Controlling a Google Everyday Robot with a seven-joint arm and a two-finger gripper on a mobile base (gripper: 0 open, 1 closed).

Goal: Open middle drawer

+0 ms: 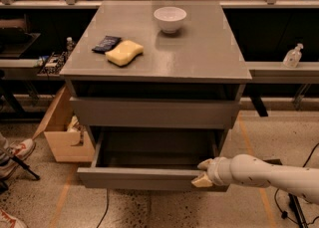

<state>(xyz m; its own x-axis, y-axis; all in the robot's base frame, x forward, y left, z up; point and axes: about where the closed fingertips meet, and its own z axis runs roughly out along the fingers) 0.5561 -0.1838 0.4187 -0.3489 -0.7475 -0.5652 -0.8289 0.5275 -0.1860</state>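
Note:
The middle drawer (139,178) is a wide, shallow grey drawer with a plain front. It stands pulled out from the grey cabinet, and its bare grey interior (154,150) shows. My gripper (203,173) is at the right end of the drawer front. Its pale fingers are open around the front's top edge, one above and one on the outer face. The white arm reaches in from the lower right. The larger grey front (154,113) above it is closed. The lowest front is hidden under the open drawer.
On the cabinet top (209,57) are a white bowl (170,19), a yellow sponge (124,53) and a dark packet (105,44). A cardboard box (62,132) stands left of the cabinet. A person's shoe (17,152) is at the far left. A bottle (292,56) is on the right shelf.

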